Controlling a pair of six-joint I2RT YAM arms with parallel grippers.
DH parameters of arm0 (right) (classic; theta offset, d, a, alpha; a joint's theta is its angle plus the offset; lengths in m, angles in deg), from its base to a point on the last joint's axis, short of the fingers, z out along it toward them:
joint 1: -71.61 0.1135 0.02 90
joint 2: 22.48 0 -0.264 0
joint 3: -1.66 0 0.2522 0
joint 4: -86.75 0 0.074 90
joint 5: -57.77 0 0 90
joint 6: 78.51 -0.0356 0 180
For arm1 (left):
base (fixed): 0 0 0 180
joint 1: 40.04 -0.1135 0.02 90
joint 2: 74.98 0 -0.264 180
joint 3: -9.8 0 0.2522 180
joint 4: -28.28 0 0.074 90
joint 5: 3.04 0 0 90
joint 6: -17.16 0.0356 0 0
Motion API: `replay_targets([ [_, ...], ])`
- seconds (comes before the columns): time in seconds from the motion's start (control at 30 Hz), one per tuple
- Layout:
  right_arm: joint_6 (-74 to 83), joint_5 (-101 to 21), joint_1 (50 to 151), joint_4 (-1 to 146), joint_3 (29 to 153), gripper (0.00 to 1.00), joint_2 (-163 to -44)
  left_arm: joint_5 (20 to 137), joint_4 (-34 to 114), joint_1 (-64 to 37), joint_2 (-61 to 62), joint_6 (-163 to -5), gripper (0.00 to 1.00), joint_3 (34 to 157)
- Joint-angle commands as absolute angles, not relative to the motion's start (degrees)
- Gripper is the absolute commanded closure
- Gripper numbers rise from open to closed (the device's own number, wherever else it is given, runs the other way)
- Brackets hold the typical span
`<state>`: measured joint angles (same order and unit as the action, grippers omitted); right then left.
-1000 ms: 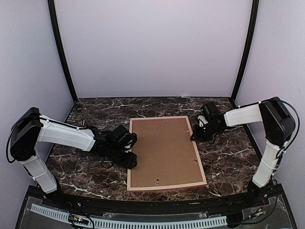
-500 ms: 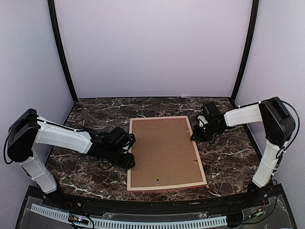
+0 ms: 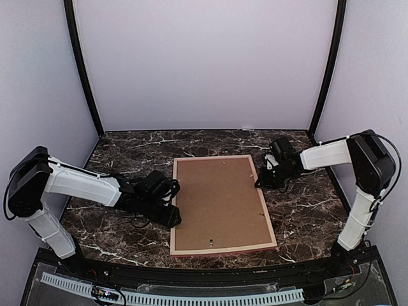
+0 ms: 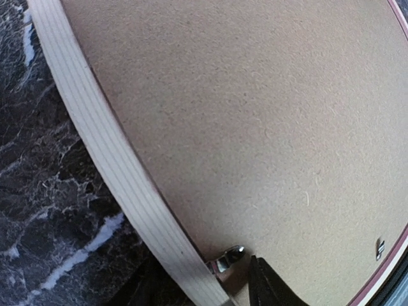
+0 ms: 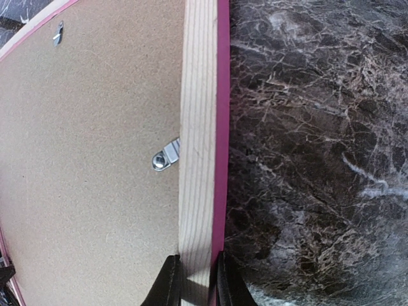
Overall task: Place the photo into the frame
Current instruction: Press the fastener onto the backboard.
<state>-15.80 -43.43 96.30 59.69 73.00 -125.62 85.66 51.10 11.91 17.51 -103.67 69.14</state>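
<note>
The frame (image 3: 223,249) lies face down on the marble table, pale wood reverse up, with a pink edge showing. The brown backing board (image 3: 220,201) fills it. The photo is not visible. My left gripper (image 3: 173,214) is at the frame's left rail (image 4: 102,146). Its jaws stand apart astride the rail, and one finger (image 4: 264,288) is beside a metal clip (image 4: 228,258) on the board. My right gripper (image 3: 259,180) is shut on the right rail (image 5: 197,127), its fingers pressing both sides of the wood.
The dark marble table (image 3: 127,153) has purple walls on three sides. Another metal clip (image 5: 164,156) sits on the board by the right rail. More small clips and a hanger show along the board's edges (image 3: 210,241).
My left gripper has shifted slightly toward the near side along the frame's left rail. The right arm and the frame have not moved.
</note>
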Motion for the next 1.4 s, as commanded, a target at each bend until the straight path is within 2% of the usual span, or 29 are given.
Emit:
replay_targets([
  [0.0, -16.0, -43.11, 95.6, 60.15, 70.95, 0.91, -126.05, 83.65, 55.39, 12.33, 17.06, -102.81, 0.47, 67.72],
  [0.17, -15.85, -43.22, 95.59, 59.99, 70.86, 0.9, -125.37, 84.4, 55.45, 12.12, 14.65, -102.26, 0.3, 69.21],
  [0.37, -15.6, -43.73, 95.55, 59.98, 70.46, 0.89, -124.66, 84.65, 55.6, 9.07, 13.83, -101.8, 0.26, 71.09],
  [0.7, -16.02, -44.32, 95.59, 60.29, 68.8, 0.84, -122.61, 81.8, 51.85, 2.13, 19.32, -99.24, 0.37, 75.27],
  [1.0, -15.93, -43.73, 95.7, 58.67, 68.07, 0.67, -118.72, 80.98, 51.07, 1.71, 25.41, -97.97, 0.49, 79.49],
  [1.17, -15.62, -43.1, 96.44, 57.04, 66.92, 0.56, -116.21, 80.84, 51.41, 1.71, 27.03, -98.57, 0.59, 80.66],
  [1.37, -15.89, -41.64, 99.85, 54.23, 64.32, 0.45, -113.12, 81.24, 51.35, 1.67, 27.13, -99.19, 0.64, 80.9],
])
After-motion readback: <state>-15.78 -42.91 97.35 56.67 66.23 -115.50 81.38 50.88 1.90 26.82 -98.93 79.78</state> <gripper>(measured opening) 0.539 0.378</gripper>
